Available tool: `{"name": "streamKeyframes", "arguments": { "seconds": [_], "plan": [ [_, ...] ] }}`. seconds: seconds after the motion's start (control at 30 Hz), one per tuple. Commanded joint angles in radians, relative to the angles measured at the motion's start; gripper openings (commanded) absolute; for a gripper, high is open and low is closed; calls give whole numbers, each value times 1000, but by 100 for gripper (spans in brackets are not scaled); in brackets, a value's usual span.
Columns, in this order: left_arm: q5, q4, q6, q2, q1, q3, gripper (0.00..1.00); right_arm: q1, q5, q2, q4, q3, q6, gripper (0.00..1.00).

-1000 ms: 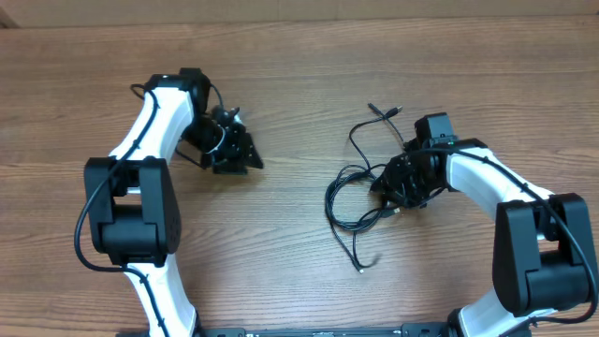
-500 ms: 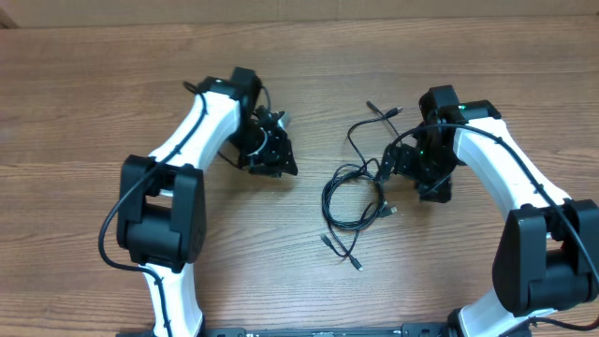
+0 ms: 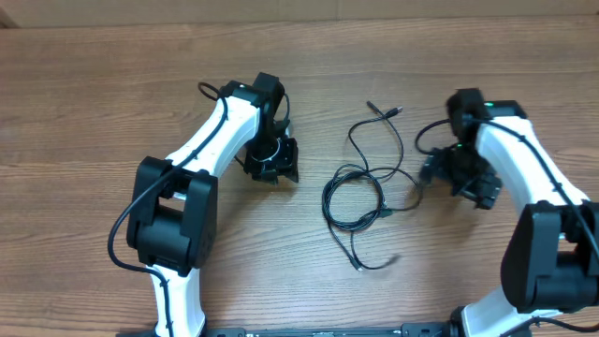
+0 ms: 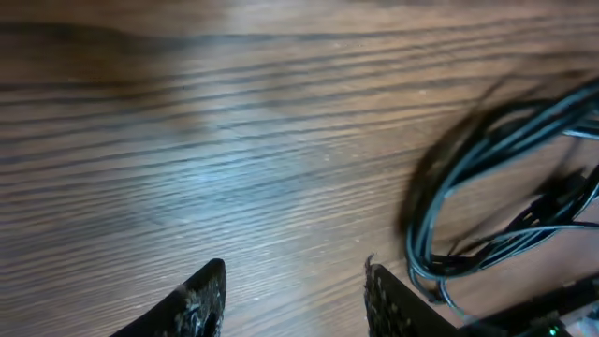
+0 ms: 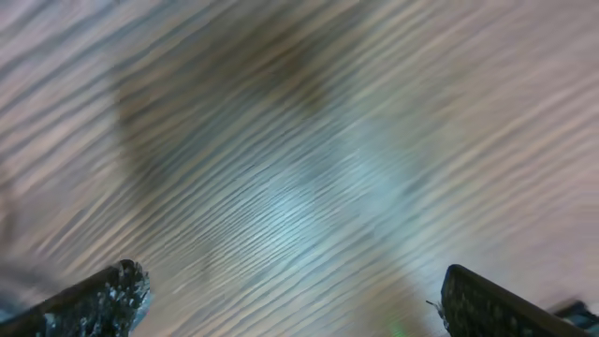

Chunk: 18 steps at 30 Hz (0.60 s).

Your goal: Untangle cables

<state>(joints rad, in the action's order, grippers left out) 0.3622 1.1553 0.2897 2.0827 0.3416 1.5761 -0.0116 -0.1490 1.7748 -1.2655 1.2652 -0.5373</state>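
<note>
The cables [image 3: 358, 192] are thin black cords lying in a tangled loop mid-table, with plug ends at the top [image 3: 384, 110] and bottom [image 3: 360, 267]. My left gripper [image 3: 278, 168] hovers just left of the loop. In the left wrist view this gripper [image 4: 292, 273] is open over bare wood, and the cables [image 4: 487, 187] lie to its right. My right gripper [image 3: 451, 178] sits right of the tangle, with one strand reaching close to it. In the right wrist view my right gripper [image 5: 292, 281] is wide open with only wood between the fingers [image 5: 122, 292].
The wooden table [image 3: 112, 112] stretches wide on all sides. Both white arms reach in from the near edge, the left one [image 3: 211, 131] arching over the left half and the right one [image 3: 524, 159] over the right.
My right gripper has opened, let go of the cables and drawn back to the right. The left arm has swung right toward the tangle. The cable loop has settled slightly.
</note>
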Motion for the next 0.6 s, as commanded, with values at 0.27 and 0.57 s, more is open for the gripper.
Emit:
{"name": "streamKeyframes", "arguments": {
  "seconds": [0.27,0.57],
  "plan": [
    [-37,-3,25,-34,-7,-5,53,-102,227,0,40,15,111,100],
    [-48,-5,25,-34,-7,-5,60,-102,492,-36,18,15,288,89]
  ]
}}
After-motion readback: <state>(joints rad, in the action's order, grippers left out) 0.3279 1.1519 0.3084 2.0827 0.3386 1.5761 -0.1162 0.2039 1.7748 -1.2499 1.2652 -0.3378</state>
